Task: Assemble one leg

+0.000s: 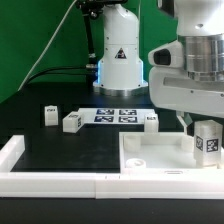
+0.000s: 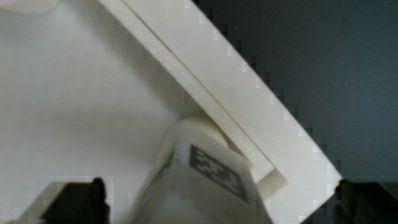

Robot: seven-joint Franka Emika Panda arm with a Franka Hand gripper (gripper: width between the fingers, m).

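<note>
The leg stands on the white slab by the table's front corner, exterior view's right; the pincer straddles it wide. Likely light, stiff, slippery plastic: clamp two flat opposite faces.

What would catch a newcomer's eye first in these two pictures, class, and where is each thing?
The large gripper dominates the exterior view's right, poised over the white slab. Its fingers stand either side of one tagged leg at the slab's right end. Behind, three other legs lie scattered on the black table around the marker board.
</note>
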